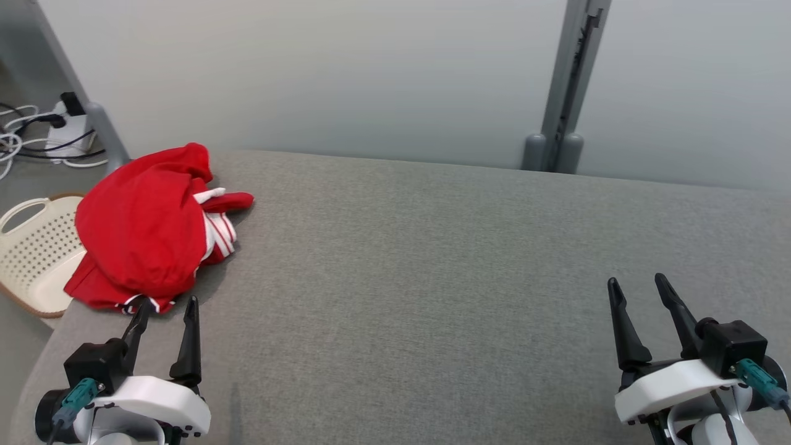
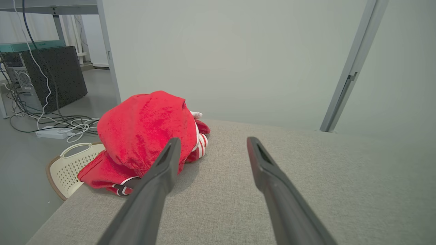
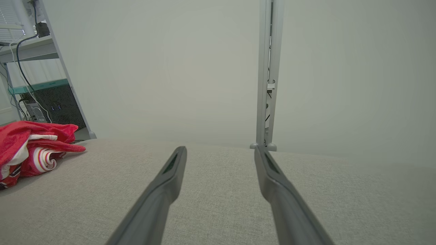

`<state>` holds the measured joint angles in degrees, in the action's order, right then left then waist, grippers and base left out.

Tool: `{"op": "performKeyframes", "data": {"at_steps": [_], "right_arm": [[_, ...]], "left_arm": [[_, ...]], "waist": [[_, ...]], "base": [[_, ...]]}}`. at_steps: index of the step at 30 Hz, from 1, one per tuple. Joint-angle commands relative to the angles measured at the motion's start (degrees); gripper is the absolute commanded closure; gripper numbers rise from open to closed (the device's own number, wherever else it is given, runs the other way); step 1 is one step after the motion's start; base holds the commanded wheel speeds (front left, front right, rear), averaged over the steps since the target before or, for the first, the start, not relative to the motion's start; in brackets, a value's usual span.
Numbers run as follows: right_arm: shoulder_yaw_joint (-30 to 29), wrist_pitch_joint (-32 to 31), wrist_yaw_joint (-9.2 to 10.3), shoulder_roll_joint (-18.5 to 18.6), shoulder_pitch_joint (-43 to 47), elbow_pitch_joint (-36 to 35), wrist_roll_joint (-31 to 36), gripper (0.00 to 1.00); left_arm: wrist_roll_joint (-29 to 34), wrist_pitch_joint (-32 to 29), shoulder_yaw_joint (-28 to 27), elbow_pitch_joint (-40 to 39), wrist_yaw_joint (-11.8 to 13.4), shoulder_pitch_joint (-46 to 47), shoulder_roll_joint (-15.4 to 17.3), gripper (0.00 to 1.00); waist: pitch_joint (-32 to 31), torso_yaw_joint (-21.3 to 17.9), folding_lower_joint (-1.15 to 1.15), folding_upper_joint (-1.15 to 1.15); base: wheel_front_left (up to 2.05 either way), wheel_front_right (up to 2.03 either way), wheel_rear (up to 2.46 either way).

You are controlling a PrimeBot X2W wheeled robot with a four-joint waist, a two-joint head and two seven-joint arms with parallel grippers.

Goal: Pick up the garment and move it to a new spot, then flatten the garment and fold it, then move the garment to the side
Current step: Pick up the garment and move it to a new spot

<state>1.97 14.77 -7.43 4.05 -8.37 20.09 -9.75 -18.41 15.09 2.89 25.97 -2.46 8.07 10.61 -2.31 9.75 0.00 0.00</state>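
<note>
Both jaws stand spread, holding nothing. The left gripper (image 1: 168, 301) has its fingertips above the table, short of the red garment (image 1: 145, 228) and not touching it. The garment lies bunched at the left edge of the grey table (image 1: 432, 247), ahead-left of those jaws, long axis running away from the robot. The right gripper (image 1: 636, 279) is well apart. Of the 2 arms, the left is nearer and probably makes the pick.

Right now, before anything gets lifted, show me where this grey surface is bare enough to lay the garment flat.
The wide middle of the grey surface is bare, from the red garment across to the right pincer and back to the post. Crowded: the left edge, where the garment is heaped just ahead of the left pincer, beside the basket.
</note>
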Motion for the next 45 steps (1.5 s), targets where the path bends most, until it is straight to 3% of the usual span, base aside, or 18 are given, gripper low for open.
{"op": "performKeyframes", "data": {"at_steps": [1, 10, 17, 45], "right_arm": [[0.1, 0.0, -0.10, 0.1, 0.6, -0.2, -0.5, 0.00], [1.8, -0.3, -0.10, -0.7, 1.7, -0.7, -1.3, 0.00], [2.8, -0.1, -0.07, -1.0, 2.1, -0.7, -1.0, 0.00], [3.7, 0.2, -0.07, -1.0, 1.1, 0.3, -1.8, 0.00]], "left_arm": [[-0.3, 0.0, -0.1, 0.1, 0.1, 0.3, 0.5, 0.00], [-0.7, -0.3, -0.2, -0.6, 0.5, -1.3, 1.6, 0.00], [-1.0, -0.9, -0.2, -2.0, 0.8, -2.2, 2.3, 0.00], [-1.3, -2.0, 1.1, -4.0, 2.6, -1.7, 3.2, 0.00]], "waist": [[-0.7, 2.7, 0.00, 0.00], [-1.7, 10.3, 0.00, 0.00], [-2.2, 13.9, 0.00, 0.00], [-1.8, 14.0, 0.00, 0.00]], "base": [[0.00, 0.00, 0.00], [0.00, 0.00, 0.00], [0.00, 0.00, 0.00], [0.00, 0.00, 0.00]]}}
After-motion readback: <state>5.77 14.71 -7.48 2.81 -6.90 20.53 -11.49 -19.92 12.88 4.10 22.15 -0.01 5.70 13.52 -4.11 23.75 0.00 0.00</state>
